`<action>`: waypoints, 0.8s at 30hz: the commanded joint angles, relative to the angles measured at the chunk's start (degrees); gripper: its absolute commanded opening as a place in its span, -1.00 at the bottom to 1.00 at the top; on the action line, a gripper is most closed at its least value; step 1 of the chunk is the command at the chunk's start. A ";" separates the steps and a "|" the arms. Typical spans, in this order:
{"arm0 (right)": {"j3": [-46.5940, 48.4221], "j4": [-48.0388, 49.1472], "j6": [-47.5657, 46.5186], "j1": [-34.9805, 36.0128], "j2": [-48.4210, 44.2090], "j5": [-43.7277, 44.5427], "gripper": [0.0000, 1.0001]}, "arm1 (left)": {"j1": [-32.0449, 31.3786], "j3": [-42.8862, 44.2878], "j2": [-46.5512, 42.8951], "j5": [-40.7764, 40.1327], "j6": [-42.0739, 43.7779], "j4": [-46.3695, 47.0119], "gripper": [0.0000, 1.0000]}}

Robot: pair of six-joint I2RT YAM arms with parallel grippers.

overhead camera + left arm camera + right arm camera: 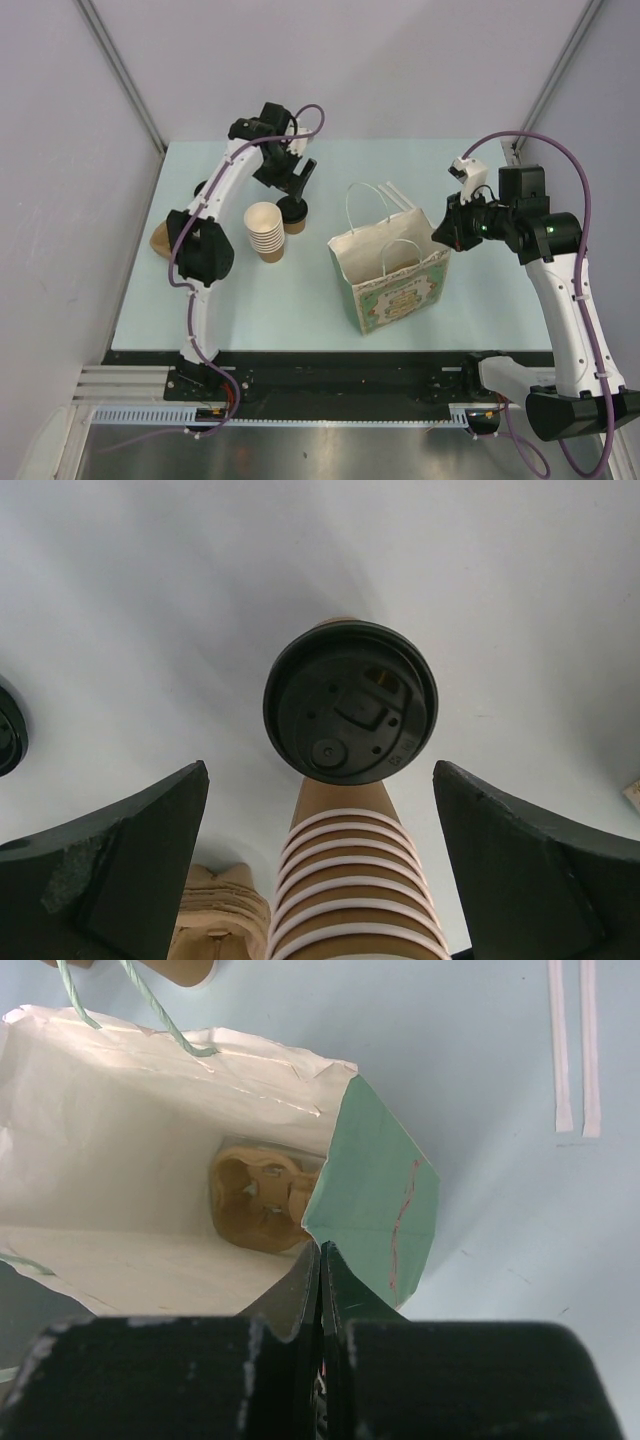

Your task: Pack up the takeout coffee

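Pale blue surface [300, 300] is carrying everything. Left tool [320, 770] is hovering spread; takeout coffee [350, 700] is standing centred just beyond its fingertips, untouched, beside the cup stack [352, 880]. Right tool [320, 1272] is pinching the paper bag [380, 1195] rim.

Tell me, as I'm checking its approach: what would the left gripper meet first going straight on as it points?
Probably the black lid of the takeout coffee, centred in the open left gripper. The stack of cups seems to lie below that line; depth is unclear.
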 commanded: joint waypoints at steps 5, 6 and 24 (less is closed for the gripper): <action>0.19 0.98 -0.91 0.18 -0.25 -0.26 -1.00 | 1.24 -0.73 1.09 3.42 -2.12 1.77 0.99; 0.10 0.90 -1.08 0.10 -0.25 -0.26 -1.00 | 1.33 -0.91 1.09 3.86 -2.13 1.86 0.99; 0.19 0.98 -1.17 -0.43 0.89 -1.22 -1.00 | 2.21 -4.69 2.15 6.32 -2.30 3.62 0.99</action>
